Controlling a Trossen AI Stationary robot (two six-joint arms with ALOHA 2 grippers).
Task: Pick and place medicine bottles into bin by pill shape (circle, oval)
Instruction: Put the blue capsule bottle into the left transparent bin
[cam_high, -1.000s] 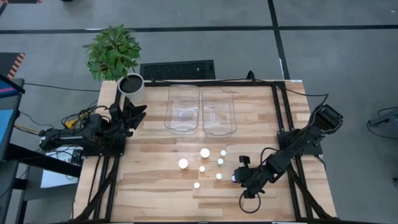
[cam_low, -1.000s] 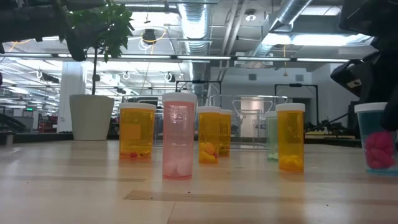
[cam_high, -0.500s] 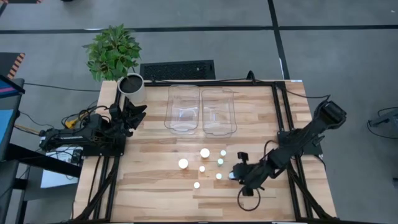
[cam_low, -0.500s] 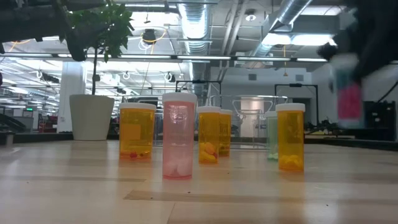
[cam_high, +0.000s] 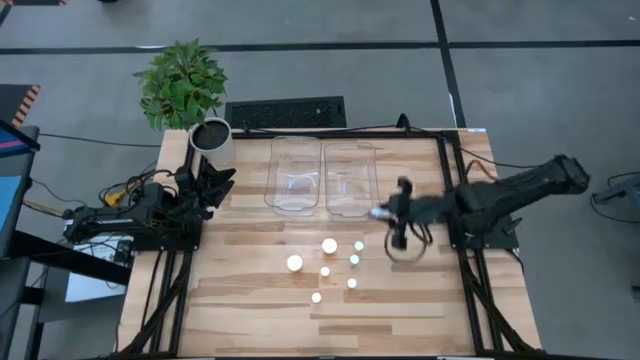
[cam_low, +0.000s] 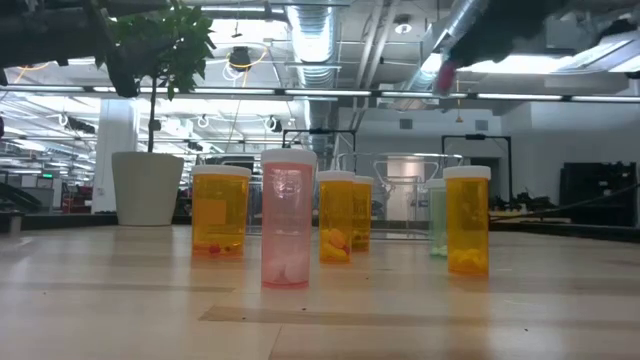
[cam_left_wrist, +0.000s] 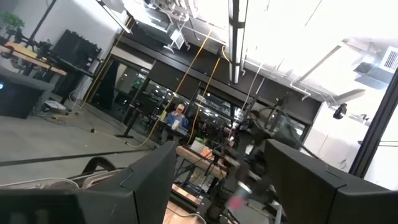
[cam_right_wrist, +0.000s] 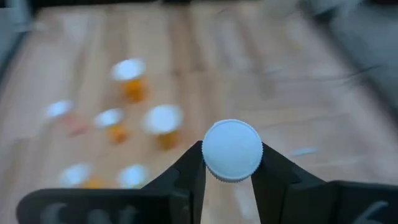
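I've got the right gripper (cam_high: 383, 212) up off the table just beside the right-hand clear bin (cam_high: 351, 179), its fingers (cam_right_wrist: 189, 174) pinched narrow on a white-capped bottle (cam_right_wrist: 232, 150) — pink inside, I think, going by a blurred smear high in the low view. Seven more medicine bottles (cam_high: 327, 266) stand clustered on the wooden table (cam_high: 250, 300) in front of both bins, the left clear bin (cam_high: 293, 175) included. My left gripper (cam_high: 222, 182) waits with fingers spread near the white plant pot (cam_high: 211, 141).
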